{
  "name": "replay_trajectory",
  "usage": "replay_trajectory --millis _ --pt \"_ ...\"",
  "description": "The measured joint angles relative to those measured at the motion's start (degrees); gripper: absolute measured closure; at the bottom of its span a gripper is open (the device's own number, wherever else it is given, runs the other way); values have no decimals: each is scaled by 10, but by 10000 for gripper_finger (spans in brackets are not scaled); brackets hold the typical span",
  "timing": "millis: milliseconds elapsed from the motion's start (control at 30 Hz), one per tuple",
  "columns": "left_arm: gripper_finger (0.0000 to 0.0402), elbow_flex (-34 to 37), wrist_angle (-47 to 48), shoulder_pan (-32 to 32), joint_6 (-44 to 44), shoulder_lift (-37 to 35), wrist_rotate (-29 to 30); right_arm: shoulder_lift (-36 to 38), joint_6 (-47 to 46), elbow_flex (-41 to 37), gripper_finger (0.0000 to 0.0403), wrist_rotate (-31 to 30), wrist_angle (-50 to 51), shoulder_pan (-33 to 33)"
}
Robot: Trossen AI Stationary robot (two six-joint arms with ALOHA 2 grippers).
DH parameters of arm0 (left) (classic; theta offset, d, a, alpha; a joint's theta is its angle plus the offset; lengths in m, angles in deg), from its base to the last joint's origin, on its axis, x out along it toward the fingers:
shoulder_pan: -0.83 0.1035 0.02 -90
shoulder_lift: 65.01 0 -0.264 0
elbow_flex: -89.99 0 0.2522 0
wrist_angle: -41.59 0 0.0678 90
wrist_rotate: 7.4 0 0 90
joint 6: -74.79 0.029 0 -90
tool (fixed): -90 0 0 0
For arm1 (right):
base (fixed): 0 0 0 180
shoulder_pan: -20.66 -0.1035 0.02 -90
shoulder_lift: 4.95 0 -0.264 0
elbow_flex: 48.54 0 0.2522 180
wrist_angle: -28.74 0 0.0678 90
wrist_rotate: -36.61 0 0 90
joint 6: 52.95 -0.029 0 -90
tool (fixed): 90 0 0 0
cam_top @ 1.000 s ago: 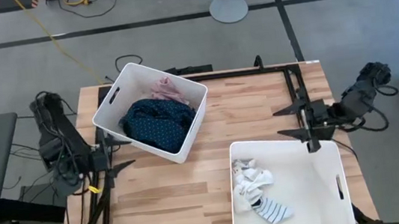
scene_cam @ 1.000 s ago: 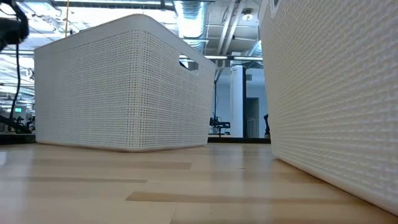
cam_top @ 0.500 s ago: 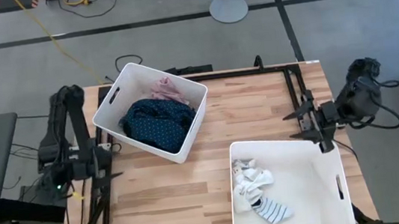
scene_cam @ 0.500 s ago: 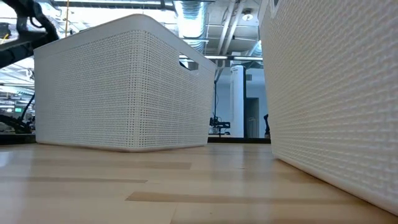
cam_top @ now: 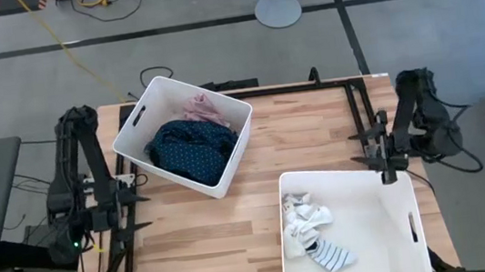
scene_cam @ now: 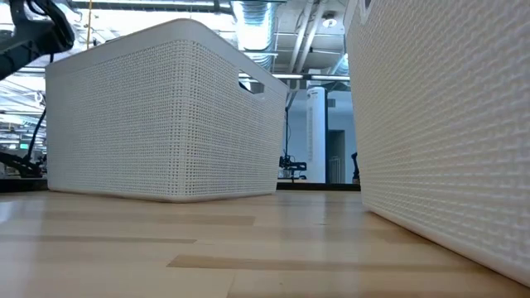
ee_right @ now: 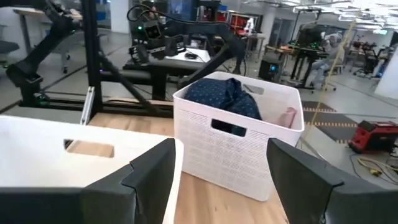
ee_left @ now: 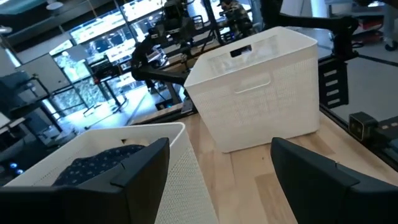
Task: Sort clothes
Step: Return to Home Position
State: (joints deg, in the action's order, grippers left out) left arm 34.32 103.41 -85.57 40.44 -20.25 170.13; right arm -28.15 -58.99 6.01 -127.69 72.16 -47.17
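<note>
Both arms now stand folded upright beside the table (cam_top: 306, 129) — the left gripper (cam_top: 134, 203) and right gripper (cam_top: 365, 147) sit slightly nearer its edges.

Pink garment (cam_top: 206, 110): was mostly buried under the navy dotted garment (cam_top: 191, 151), at the far side of the other bin.
Socks (cam_top: 313, 230): lay tangled inside the sock bin; their count could not be told.
Sock bin (scene_cam: 447, 124): was cut off in the low view, contents hidden.

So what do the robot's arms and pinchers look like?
Two thin black arms with chunky joints. The left gripper and right gripper each have two flat, dark fingers shaped like wedges. Black cables loop beside the right arm.
</note>
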Motion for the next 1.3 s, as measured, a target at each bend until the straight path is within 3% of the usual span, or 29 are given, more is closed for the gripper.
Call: replay_trajectory --millis 233,400,567,733,967,1300 --pt "127 0 2 6 -35 38 0 30 -28 -48 133 -55 0 -64" --pt "127 30 3 7 -77 41 1 70 -39 -71 133 -151 17 -83" --pt "127 67 2 20 -138 27 2 111 -93 -94 133 -158 47 -63" --pt "127 74 0 31 -150 21 2 124 -77 -99 133 -158 46 -30" --pt "127 74 0 43 -148 21 3 128 -62 -94 133 -158 46 85" --pt "127 74 1 56 -143 20 4 23 -95 -103 133 -158 44 383"
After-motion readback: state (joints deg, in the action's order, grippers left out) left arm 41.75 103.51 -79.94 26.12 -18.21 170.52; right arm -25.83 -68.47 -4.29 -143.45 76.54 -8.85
